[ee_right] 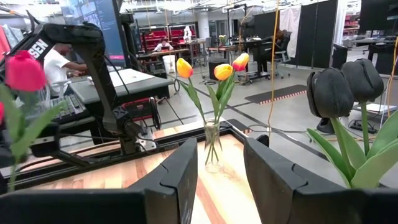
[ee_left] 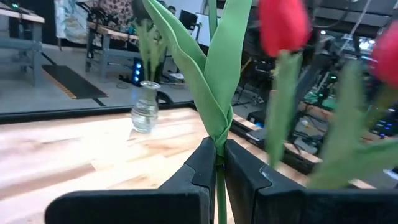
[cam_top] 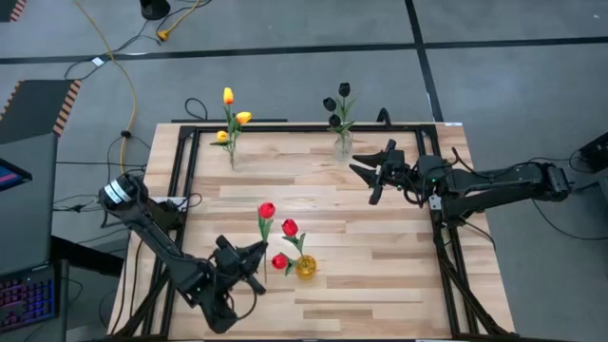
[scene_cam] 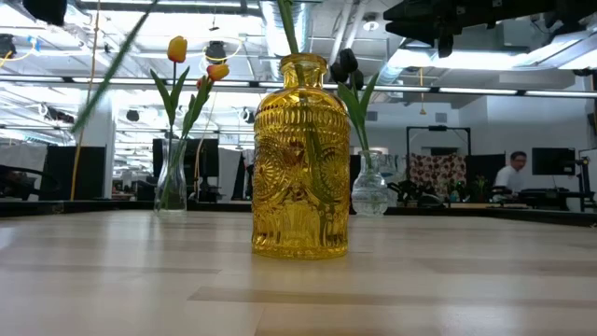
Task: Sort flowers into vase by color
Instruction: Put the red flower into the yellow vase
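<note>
Left gripper [ee_left: 217, 177]: fingers pinched tight on the green stem of a red tulip [cam_top: 267, 211], at about 7 o'clock on the table [cam_top: 380, 285].
Held stem: rises upright between the fingers, leaves spreading just above them.
Yellow vase [cam_top: 306, 267]: just right of the left gripper, near 6 o'clock; two more red heads [cam_top: 290, 227] stand over it.
Right gripper [ee_right: 219, 177]: fingers spread apart, nothing between them, at about 2 o'clock.
Black tulips [cam_top: 339, 103]: in a clear vase [cam_top: 343, 147] at 12 o'clock, just left of the right gripper.
Yellow-orange tulips [cam_top: 235, 109]: in a second clear vase [scene_cam: 172, 187] at 11 o'clock.
Person [scene_cam: 512, 174]: seated in the room beyond.
</note>
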`<action>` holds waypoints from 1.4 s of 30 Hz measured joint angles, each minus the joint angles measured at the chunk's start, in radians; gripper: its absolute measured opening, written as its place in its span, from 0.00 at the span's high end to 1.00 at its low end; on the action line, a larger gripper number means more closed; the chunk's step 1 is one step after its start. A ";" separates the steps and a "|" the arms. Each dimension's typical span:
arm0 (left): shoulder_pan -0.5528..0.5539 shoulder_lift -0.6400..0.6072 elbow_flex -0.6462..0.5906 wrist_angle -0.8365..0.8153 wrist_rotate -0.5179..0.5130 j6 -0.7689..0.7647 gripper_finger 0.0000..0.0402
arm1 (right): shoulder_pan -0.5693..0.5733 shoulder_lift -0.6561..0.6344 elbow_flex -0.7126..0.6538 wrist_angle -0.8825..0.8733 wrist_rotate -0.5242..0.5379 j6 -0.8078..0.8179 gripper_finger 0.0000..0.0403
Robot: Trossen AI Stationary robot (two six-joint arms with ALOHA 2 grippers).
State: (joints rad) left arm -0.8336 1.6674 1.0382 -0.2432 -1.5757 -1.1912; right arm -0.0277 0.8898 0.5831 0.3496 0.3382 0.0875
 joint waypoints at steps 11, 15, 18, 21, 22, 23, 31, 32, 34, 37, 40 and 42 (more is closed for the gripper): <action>-0.064 0.003 0.000 0.548 0.000 0.598 0.97 | 0.000 0.000 0.000 -0.006 0.000 0.000 0.61; -0.086 0.003 0.000 0.736 0.018 0.825 0.97 | 0.000 0.000 0.000 -0.006 0.000 0.000 0.61; -0.102 0.003 0.000 0.864 0.034 0.966 0.97 | 0.000 0.000 0.000 -0.006 0.000 0.000 0.61; -0.109 0.003 0.000 0.955 0.093 1.072 0.97 | 0.000 0.000 0.000 -0.006 0.000 0.000 0.61; -0.109 0.003 0.000 0.987 0.118 1.106 0.97 | 0.000 0.000 0.000 -0.006 0.000 0.000 0.61; -0.109 0.003 0.000 1.022 0.145 1.145 0.97 | 0.000 0.000 0.000 -0.005 0.000 0.000 0.61; -0.095 0.003 0.000 1.258 0.531 1.433 0.97 | 0.000 0.000 0.000 -0.005 0.000 0.000 0.61; -0.088 0.003 0.000 1.270 0.584 1.452 0.97 | 0.000 0.000 0.000 -0.005 0.000 0.000 0.61; -0.066 0.003 0.000 1.283 0.686 1.478 0.97 | 0.000 0.000 0.000 -0.005 0.000 0.000 0.61; -0.014 0.003 0.000 1.286 0.845 1.484 0.97 | 0.000 0.000 0.000 -0.005 0.000 0.000 0.61; 0.050 0.003 0.000 1.287 0.997 1.482 0.97 | 0.000 0.000 0.000 -0.005 0.000 0.000 0.61; 0.094 0.003 0.000 1.285 1.070 1.474 0.97 | 0.000 0.000 0.000 -0.005 0.000 0.000 0.61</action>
State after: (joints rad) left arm -0.7399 1.6707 1.0382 1.0420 -0.5053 0.2825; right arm -0.0277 0.8898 0.5831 0.3443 0.3382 0.0875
